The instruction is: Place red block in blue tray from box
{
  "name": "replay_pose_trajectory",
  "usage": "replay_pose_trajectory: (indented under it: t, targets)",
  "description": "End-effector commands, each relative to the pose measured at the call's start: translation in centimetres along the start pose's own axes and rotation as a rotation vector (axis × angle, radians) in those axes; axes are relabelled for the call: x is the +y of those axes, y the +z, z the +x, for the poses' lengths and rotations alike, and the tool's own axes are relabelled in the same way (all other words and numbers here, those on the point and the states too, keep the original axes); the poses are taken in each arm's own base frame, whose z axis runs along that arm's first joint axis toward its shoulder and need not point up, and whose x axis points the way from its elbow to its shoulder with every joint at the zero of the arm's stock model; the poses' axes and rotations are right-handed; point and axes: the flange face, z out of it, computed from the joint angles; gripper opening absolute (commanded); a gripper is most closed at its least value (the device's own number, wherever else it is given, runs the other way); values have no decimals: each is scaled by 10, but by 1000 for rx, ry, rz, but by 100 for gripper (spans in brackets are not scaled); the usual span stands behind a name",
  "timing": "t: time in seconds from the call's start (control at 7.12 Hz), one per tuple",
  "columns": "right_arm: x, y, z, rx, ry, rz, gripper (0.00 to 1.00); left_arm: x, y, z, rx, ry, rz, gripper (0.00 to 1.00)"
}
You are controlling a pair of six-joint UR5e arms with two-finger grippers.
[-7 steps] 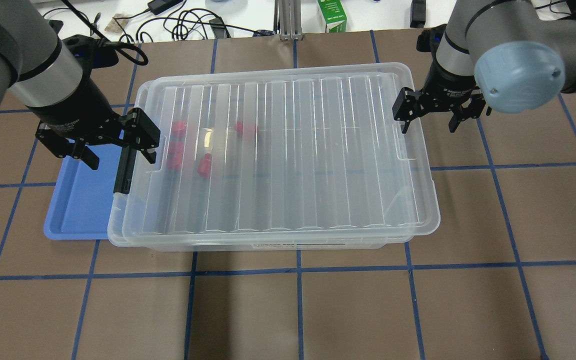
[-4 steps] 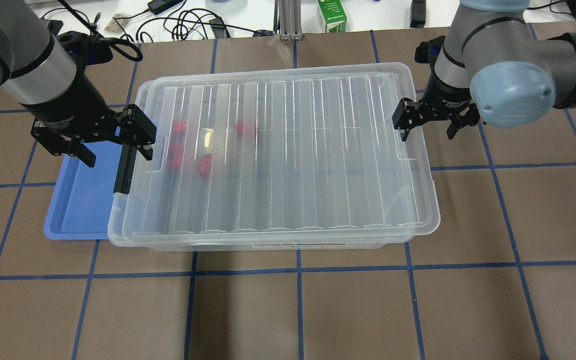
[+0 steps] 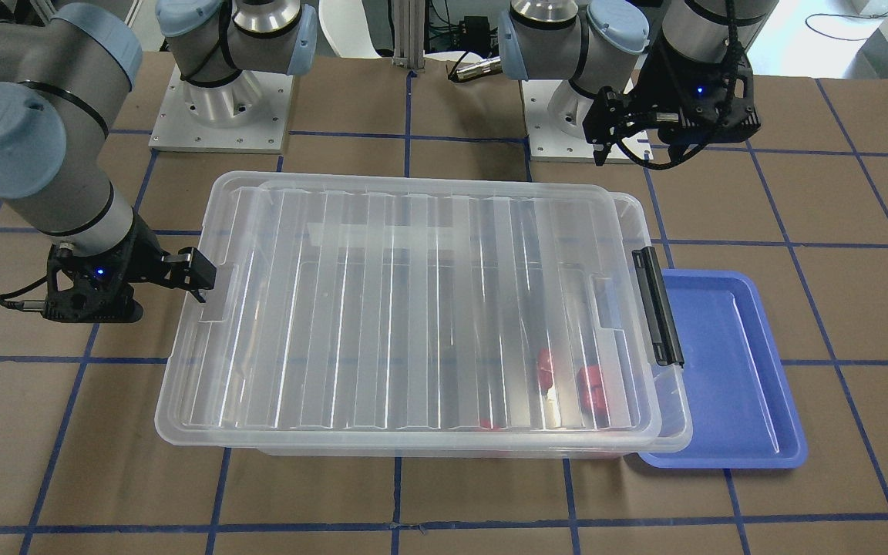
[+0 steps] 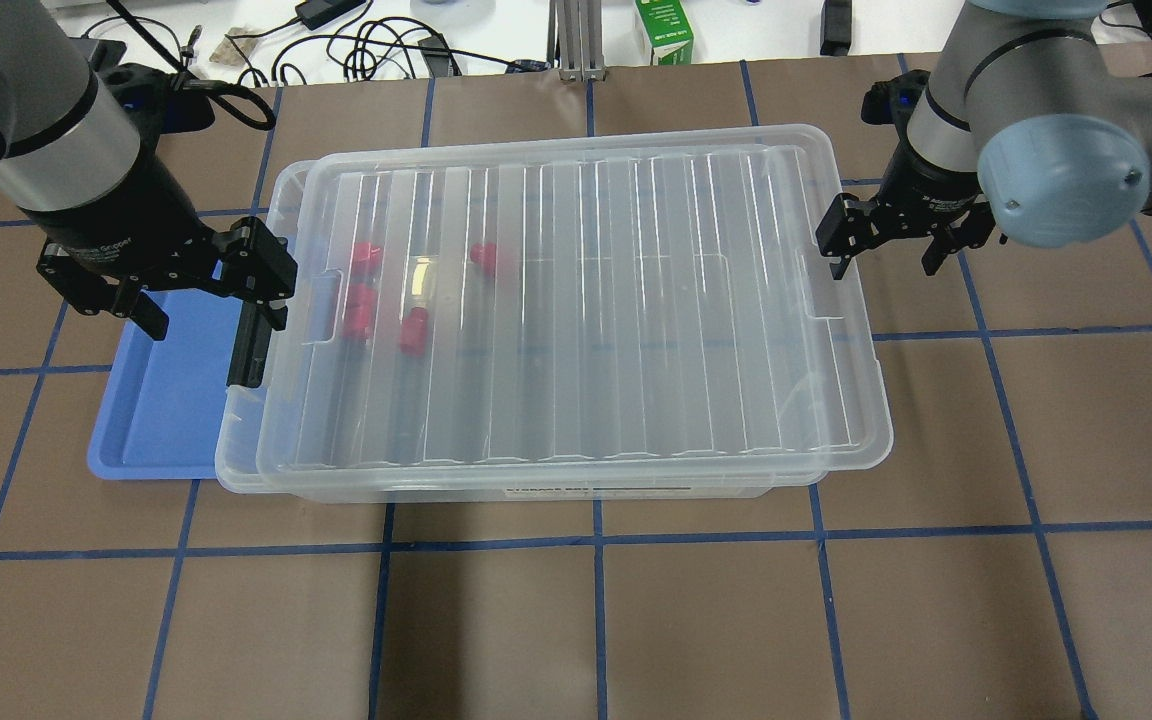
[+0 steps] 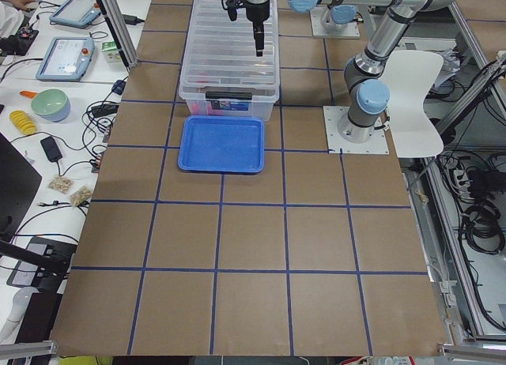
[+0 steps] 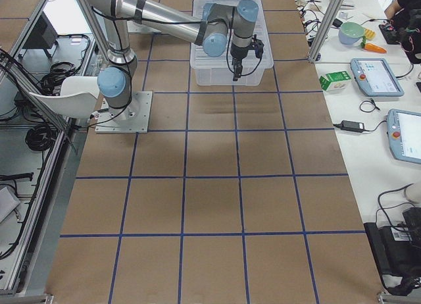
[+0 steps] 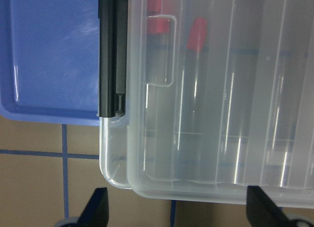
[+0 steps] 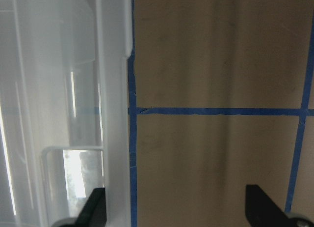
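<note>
**Overhead.** The red block [image 4: 413,331] lies inside the box [image 4: 636,491], under the ribbed lid [image 4: 586,300], at the end with the latch bar [image 4: 246,350]. Its long axis runs roughly toward and away from the robot, slightly tilted. Other red pieces [image 4: 361,312] sit just beside it.
- The left tool [image 4: 219,315] hangs over that end, jaws spread wide and empty. The block is just inward of it, so we judge the left arm much the nearer.
- The right tool [image 4: 884,268], also spread and empty, is at the far end, well apart from the block. One finger is at the lid's edge; we cannot tell whether it touches.
- The blue tray [image 4: 151,420] rests on the counter [image 4: 576,620] against the latch end, with nothing in it.

**Front-facing.** The lid still covers the box but sits skewed. The block is a blur through it.

**Left wrist.** Fingertips are wide apart. The latch bar, a tray corner and the block under the lid lie ahead.

**Right wrist.** Fingertips are apart. Only the lid edge and the counter show.

**Against the earlier overhead frames.** The lid has slid toward the right arm's end. The right tool has moved outward with it. The left tool has drifted toward the tray. The block has not moved.
</note>
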Motion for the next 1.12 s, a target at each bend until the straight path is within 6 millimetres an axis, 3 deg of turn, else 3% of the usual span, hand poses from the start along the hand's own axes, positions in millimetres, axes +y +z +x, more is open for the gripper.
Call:
replay_pose_trajectory:
  t: [0.0,0.28,0.56,0.98]
  targets:
    - [-2,0,19,4,-49,2,100,10,9,6,-11,16,-70,100]
    - [-3,-2,58,16,-54,-2,100,4,18,6,-15,1,-89,100]
    - [-1,-3,98,23,-71,-3,100,6,8,4,-14,15,-60,100]
    - [4,-7,144,57,-112,-17,100,-18,23,4,-2,11,-24,100]
